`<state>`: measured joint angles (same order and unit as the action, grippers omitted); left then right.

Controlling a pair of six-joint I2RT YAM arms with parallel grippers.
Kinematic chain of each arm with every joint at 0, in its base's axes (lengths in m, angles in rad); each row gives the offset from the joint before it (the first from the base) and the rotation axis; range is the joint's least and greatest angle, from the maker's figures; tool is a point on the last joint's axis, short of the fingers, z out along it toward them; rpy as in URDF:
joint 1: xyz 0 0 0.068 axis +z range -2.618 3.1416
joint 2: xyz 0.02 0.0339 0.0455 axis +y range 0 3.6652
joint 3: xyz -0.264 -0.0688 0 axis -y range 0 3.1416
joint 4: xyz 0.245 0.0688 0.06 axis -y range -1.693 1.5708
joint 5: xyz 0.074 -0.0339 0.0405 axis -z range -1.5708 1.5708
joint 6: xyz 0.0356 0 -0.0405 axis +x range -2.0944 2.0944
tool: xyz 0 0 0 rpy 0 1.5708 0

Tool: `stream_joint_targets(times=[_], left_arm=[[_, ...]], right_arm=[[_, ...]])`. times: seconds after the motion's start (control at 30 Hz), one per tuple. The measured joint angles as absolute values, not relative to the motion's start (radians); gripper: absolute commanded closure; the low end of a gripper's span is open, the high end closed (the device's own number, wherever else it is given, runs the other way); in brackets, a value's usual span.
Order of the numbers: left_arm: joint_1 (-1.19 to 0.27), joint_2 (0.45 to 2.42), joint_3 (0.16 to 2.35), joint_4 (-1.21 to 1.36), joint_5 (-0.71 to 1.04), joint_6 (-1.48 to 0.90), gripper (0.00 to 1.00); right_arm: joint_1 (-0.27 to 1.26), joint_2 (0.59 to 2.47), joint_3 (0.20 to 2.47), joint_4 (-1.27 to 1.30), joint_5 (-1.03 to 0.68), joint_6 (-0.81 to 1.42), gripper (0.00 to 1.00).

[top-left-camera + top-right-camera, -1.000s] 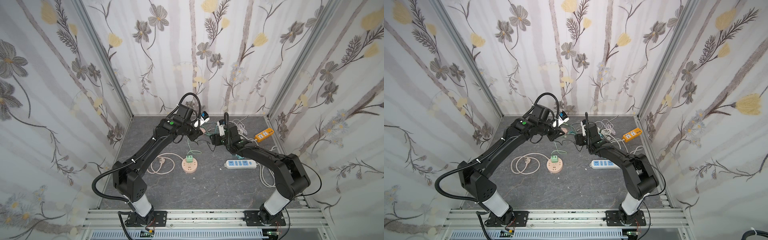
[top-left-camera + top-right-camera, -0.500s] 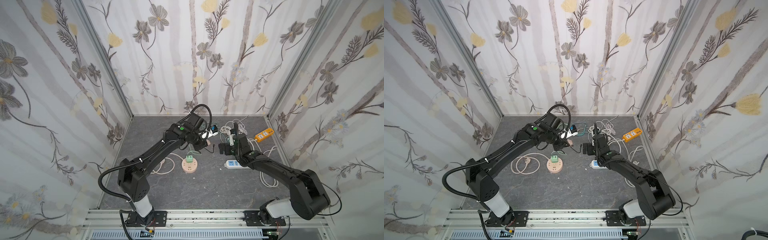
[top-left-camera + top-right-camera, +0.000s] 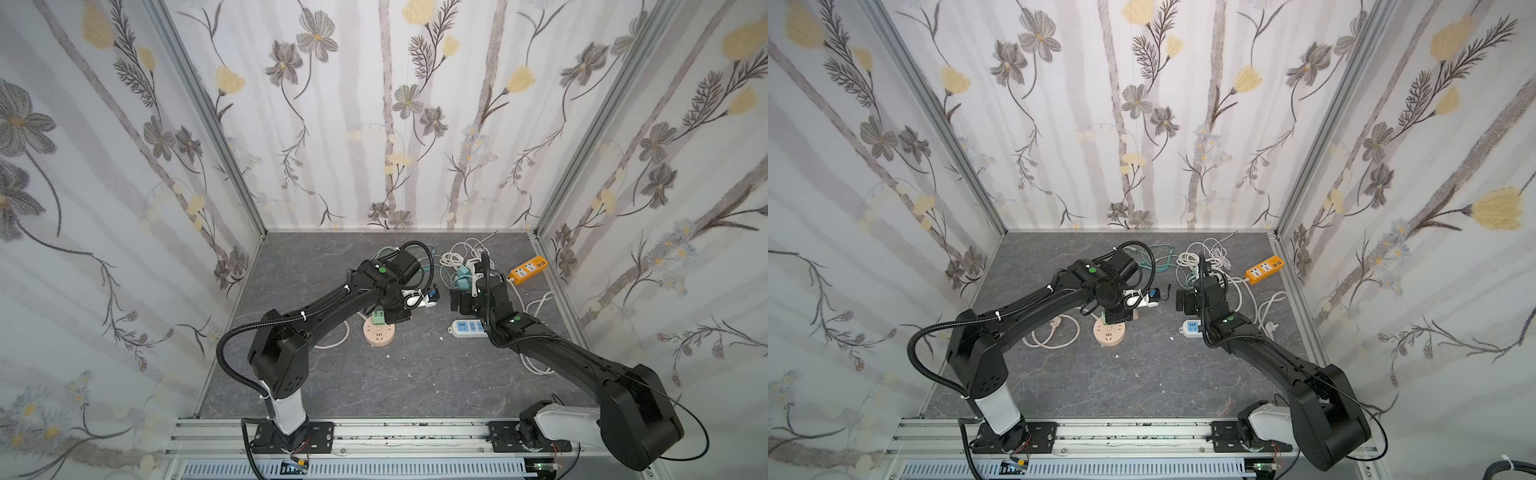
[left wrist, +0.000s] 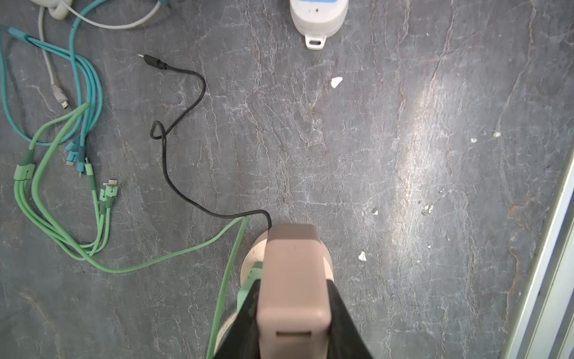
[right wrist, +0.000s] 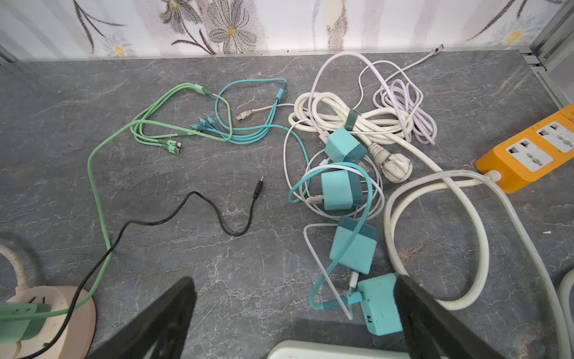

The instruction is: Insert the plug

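The left end effector pinches the beige plug across its flat sides, over the round socket, which lies at nine o'clock from the white power strip in a top view; the right end effector hangs spread and empty. The plug looks light, rigid and smooth-shelled, so it may slip when pushed; its limp black cable should drag little; the prongs are hidden, so alignment is perhaps unsettled.

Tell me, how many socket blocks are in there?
3. A round beige one sits mid-table, a white-and-blue strip to its right, an orange strip by the right wall. Others may be hidden.
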<state>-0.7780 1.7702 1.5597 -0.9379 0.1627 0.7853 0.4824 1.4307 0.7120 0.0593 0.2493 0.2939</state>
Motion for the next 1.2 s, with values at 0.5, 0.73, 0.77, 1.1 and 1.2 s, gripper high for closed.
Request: stream_joint_targets(times=[0.5, 0.73, 0.77, 1.1, 1.2], left_arm=[[-0.748, 1.653, 1.430, -0.910, 0.212, 0.838, 1.00], [-0.686, 1.521, 1.346, -0.787, 0.366, 0.830, 1.00], [-0.673, 1.506, 1.343, -0.768, 0.392, 0.827, 1.00], [-0.614, 1.400, 1.328, -0.654, 0.597, 0.748, 1.00], [-0.607, 1.374, 1.317, -0.640, 0.625, 0.731, 1.00]], right_arm=[[0.484, 1.511, 0.727, 0.132, -0.124, 0.255, 0.07], [0.545, 1.617, 0.752, 0.183, -0.442, 0.241, 0.12], [0.557, 1.615, 0.728, 0.216, -0.474, 0.216, 0.15], [0.644, 1.708, 0.688, 0.483, -0.566, -0.012, 0.11], [0.654, 1.752, 0.698, 0.553, -0.558, -0.035, 0.12]])
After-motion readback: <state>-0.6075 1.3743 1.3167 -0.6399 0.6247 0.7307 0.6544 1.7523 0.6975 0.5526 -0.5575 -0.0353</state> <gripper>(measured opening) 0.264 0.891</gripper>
